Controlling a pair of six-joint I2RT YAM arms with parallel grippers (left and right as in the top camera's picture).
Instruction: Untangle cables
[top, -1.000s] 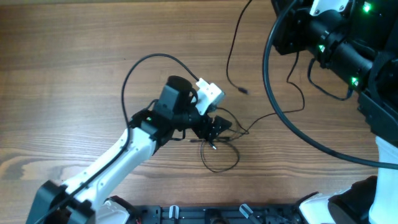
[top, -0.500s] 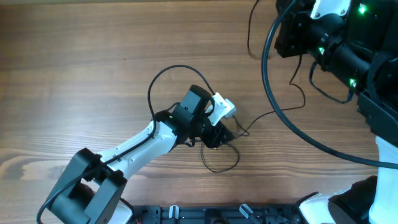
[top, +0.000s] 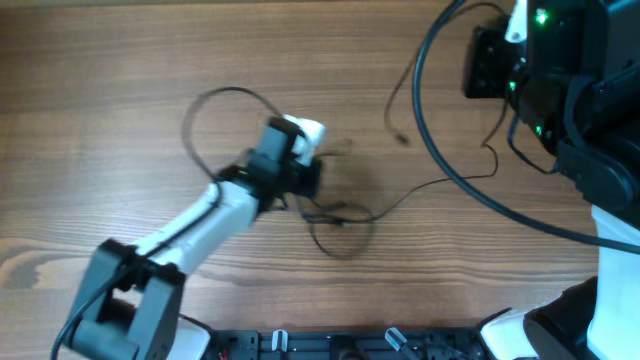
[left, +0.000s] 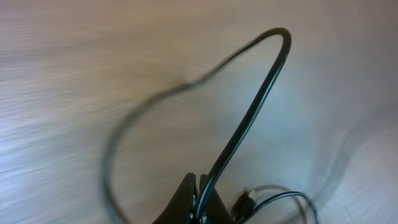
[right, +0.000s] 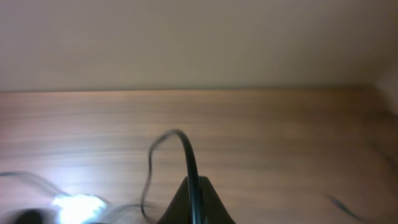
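Observation:
Thin black cables (top: 340, 232) lie in a small loop at the table's middle. One strand (top: 440, 185) runs right and climbs toward the right arm (top: 560, 90). Another strand hangs loose, its plug end (top: 402, 138) over the wood. My left gripper (top: 304, 180) sits just up-left of the loop. In the left wrist view the left gripper (left: 198, 200) is shut on a cable (left: 249, 112) that arches up from the jaws, with a tiny plug (left: 244, 200) beside it. My right gripper (right: 196, 200) is raised and shut on a cable (right: 186, 155).
The left arm's thicker black cable (top: 200, 105) loops over the wood behind its wrist. The right arm's thick cable (top: 430, 120) sweeps across the right side. The robot base rail (top: 340, 345) lines the front edge.
The left gripper has shut on a cable and moved up and left, dragging the loop leftward. The right arm has shifted.

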